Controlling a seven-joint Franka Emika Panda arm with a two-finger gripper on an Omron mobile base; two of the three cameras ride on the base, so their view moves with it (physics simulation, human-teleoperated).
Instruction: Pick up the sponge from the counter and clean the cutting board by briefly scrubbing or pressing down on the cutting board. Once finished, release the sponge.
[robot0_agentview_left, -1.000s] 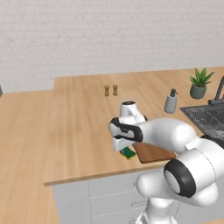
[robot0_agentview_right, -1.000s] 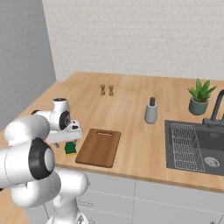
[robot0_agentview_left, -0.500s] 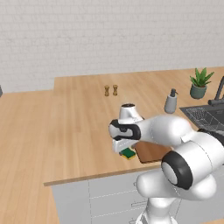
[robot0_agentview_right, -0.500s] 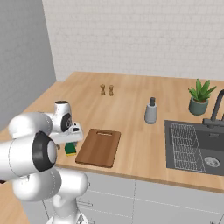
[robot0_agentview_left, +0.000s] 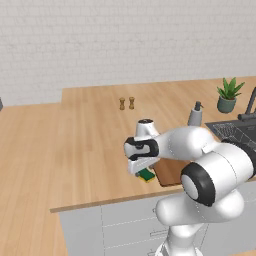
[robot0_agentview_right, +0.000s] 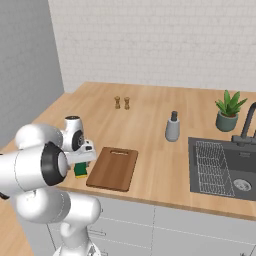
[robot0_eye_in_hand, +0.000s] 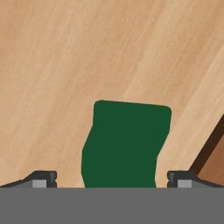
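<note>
So the gripper (robot0_eye_in_hand: 112, 181) sits low over the sponge (robot0_eye_in_hand: 124, 146) now, jaws spread wide with one tip on each side of the green block and nothing held yet. Compared with a second ago the hand has dropped a bit closer to the counter (robot0_agentview_left: 75, 150) and the arm has folded in tighter; the sponge hasn't budged. It lies near the front edge, just left of the board (robot0_agentview_right: 114, 167), close to it but I can't tell if they touch. In the right base view you can spot the sponge (robot0_agentview_right: 81, 170) peeking out under the hand. My guess: the approach is basically done, and the next thing needed is a little more descent, then closing on the sponge.
</note>
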